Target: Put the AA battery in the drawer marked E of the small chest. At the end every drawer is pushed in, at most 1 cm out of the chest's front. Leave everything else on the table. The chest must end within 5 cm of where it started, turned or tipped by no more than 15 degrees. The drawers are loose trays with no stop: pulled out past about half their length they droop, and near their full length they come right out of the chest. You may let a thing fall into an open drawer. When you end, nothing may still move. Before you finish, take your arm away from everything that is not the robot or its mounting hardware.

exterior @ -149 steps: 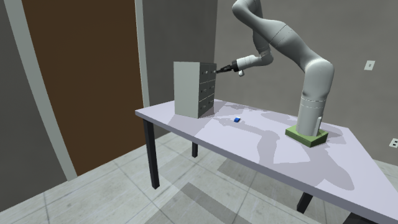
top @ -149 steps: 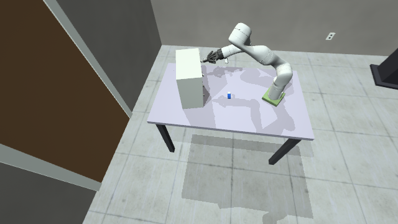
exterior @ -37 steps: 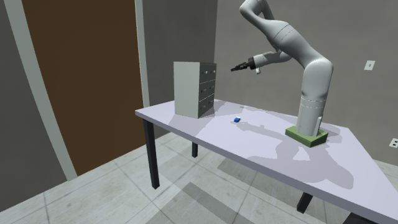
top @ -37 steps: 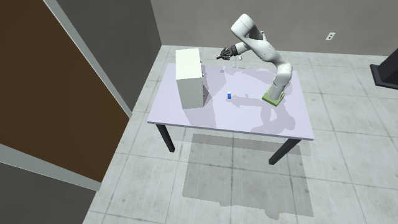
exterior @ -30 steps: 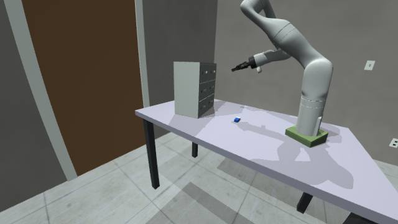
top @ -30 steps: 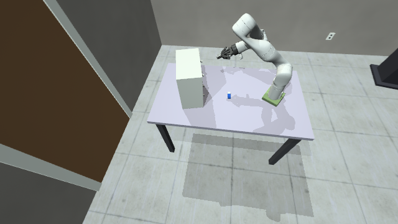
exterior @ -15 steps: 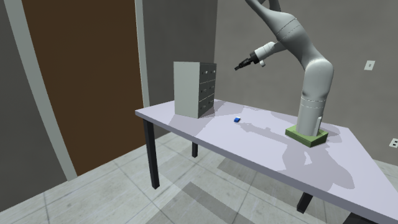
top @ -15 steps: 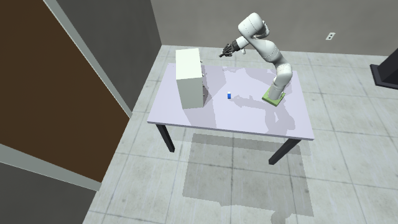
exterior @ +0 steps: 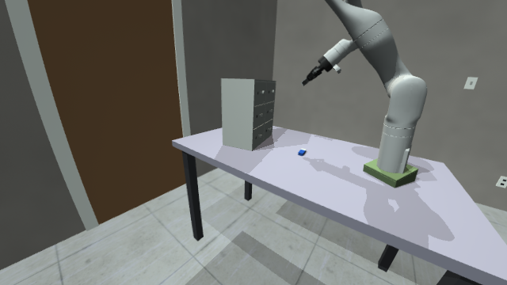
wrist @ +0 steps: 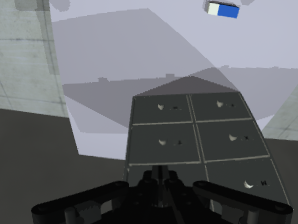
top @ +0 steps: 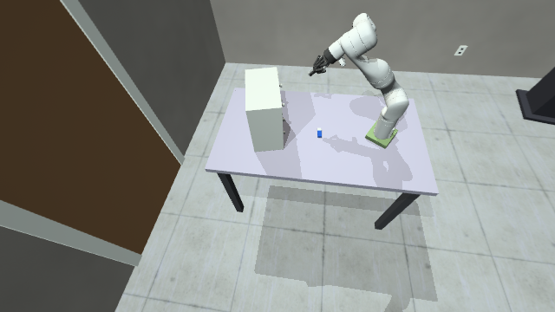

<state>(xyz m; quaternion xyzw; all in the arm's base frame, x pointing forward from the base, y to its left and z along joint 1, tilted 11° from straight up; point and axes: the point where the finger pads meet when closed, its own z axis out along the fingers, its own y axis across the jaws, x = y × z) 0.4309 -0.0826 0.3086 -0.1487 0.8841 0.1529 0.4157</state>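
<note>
Indoors, pale table (top: pixel 355 169) (exterior: pixel 337 190) (wrist: pixel 100 50) (tiled floor (top: pixel 208 251) (exterior: pixel 131 237) (wrist: pixel 25 65)).

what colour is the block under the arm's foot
Green base plate; shows best in the exterior view.

Grey walls (top: pixel 347 35) (exterior: pixel 337 103) (wrist: pixel 30 160); brown door (top: pixel 65 108) (exterior: pixel 107 99), pale frame (top: pixel 126 87) (exterior: pixel 178 59). Floor (top: pixel 208 260) (exterior: pixel 131 237) (wrist: pixel 25 70): light stone-look tiles, dark joints, stains. Table (top: pixel 347 169) (exterior: pixel 277 174) (wrist: pixel 100 45): pale lilac top, black legs (top: pixel 231 192) (exterior: pixel 192 198). Wall outlet (top: pixel 460 50) (exterior: pixel 502 182); wall switch (exterior: pixel 470 83). Dark furniture piece at right edge (top: pixel 539 101), partly cut off. Shadows with sharp edges on tabletop and floor, under and beside table.
</note>
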